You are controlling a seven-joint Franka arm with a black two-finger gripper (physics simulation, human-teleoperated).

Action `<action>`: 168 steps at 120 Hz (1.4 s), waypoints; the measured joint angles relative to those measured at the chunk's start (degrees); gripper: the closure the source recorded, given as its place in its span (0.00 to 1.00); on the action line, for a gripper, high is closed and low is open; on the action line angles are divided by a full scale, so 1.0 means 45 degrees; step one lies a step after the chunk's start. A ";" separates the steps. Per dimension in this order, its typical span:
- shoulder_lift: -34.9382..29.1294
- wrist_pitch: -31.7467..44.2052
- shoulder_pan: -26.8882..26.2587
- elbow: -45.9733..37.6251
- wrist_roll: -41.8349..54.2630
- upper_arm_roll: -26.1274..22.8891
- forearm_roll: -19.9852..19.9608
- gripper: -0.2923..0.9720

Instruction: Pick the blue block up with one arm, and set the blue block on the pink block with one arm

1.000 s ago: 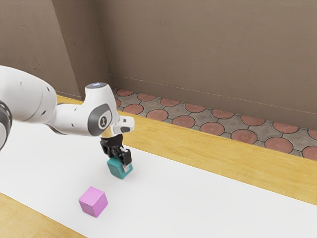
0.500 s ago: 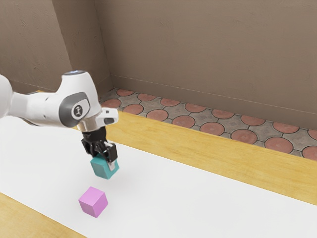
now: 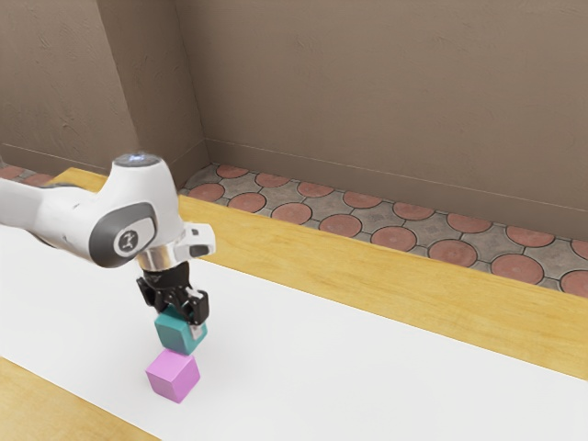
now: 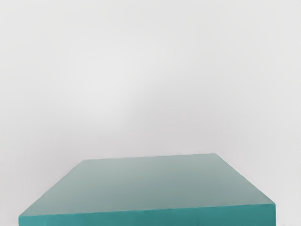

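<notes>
My black gripper (image 3: 175,312) is shut on the blue block (image 3: 179,333), a teal-blue cube held in the air. The pink block (image 3: 172,375) rests on the white tabletop directly below it, with the blue block just above its top face; whether they touch I cannot tell. In the wrist view the blue block (image 4: 150,190) looms large under my hand, with white tabletop beyond it.
The white table surface (image 3: 367,367) spreads toward the exterior view's right, edged by a wooden border (image 3: 413,285). A tiled floor (image 3: 413,234) and brown walls lie behind. My white arm (image 3: 83,216) comes in from the exterior view's left.
My gripper has carried the blue block toward the exterior view's left and down, from beside the pink block to just above it.
</notes>
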 joint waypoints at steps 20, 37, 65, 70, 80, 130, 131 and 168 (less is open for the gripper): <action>-0.0567 0.0183 0.0101 -0.0550 -0.0736 0.0004 0.0308 0.47; -0.1131 0.0249 0.0082 -0.1083 -0.1299 -0.0008 0.0734 0.47; -0.1909 0.0287 -0.0032 -0.1807 -0.2016 -0.0021 0.1261 0.47; -0.2099 0.0287 -0.0035 -0.1991 -0.2119 -0.0047 0.1318 0.47; -0.2466 0.0287 -0.0041 -0.2247 -0.2289 -0.0108 0.1757 0.47; -0.2707 0.0898 -0.0123 -0.2696 -0.2682 -0.0160 0.2988 0.47; -0.2708 0.0906 -0.0125 -0.2699 -0.2690 -0.0161 0.2989 0.47; -0.2900 0.1040 -0.0176 -0.2911 -0.2632 -0.0183 0.3124 0.47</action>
